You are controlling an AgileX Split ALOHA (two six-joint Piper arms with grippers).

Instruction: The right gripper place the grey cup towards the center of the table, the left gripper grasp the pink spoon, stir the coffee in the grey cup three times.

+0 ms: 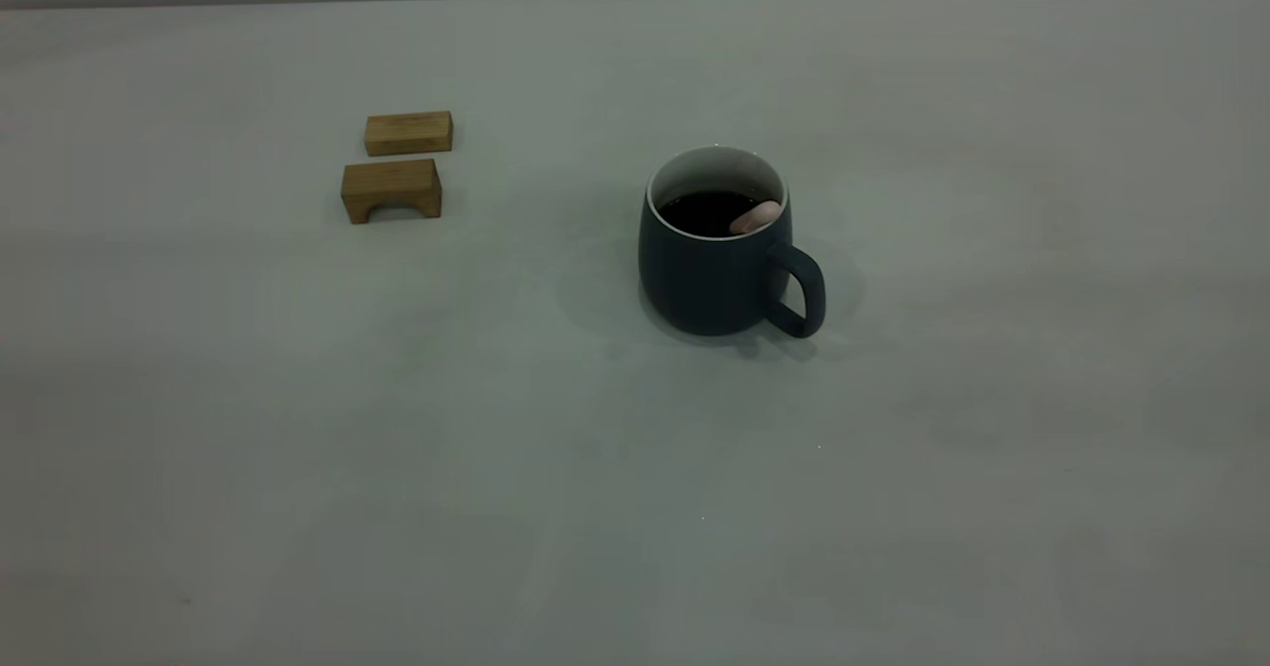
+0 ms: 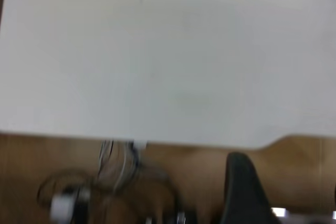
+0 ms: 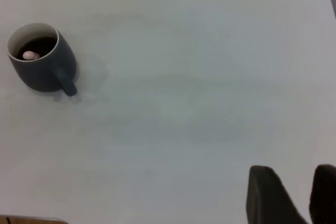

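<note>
A grey cup [image 1: 716, 249] of coffee [image 1: 706, 211] stands alone near the middle of the table [image 1: 635, 507], its handle turned toward the camera and to the right, with the pale end of the pink spoon [image 1: 756, 216] resting inside against the rim, most of it sunk in the dark liquid. Neither arm appears in the exterior view. The right gripper [image 3: 292, 195] hangs well back from the cup above bare table, its two fingers set slightly apart and holding nothing. Only one dark finger of the left gripper [image 2: 242, 190] shows, past the table's edge, so how its claw stands cannot be told. Two wooden blocks [image 1: 397, 166] sit off to the left, apparently a rest for the spoon. With the spoon left in the cup and both arms clear, the stirring looks finished.
</note>
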